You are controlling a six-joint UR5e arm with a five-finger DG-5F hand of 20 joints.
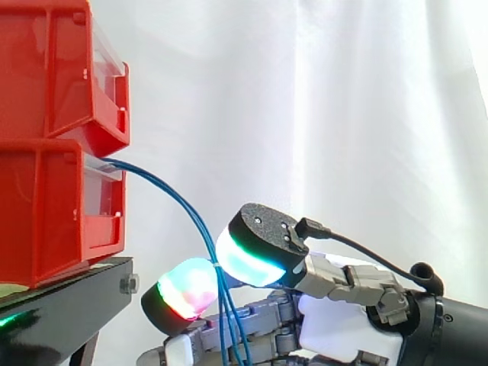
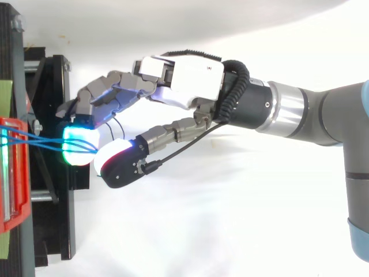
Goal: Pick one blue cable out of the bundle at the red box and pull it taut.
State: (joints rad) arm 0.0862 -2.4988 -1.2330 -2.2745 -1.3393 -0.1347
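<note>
Thin blue cables leave the front of the lower red box and curve down to my hand, low and right of the box. They run between a cyan-green glowing pad and a red-green one, which close on them. Their loose ends hang below the hand. From above, the blue cables cross between the red box and my hand, ending where the pads meet. I cannot tell how many strands are pinched.
A second red box is stacked on the lower one. Both stand on a black stand, whose frame lies under my fingertips. A white curtain hangs behind, and the arm comes in from the right.
</note>
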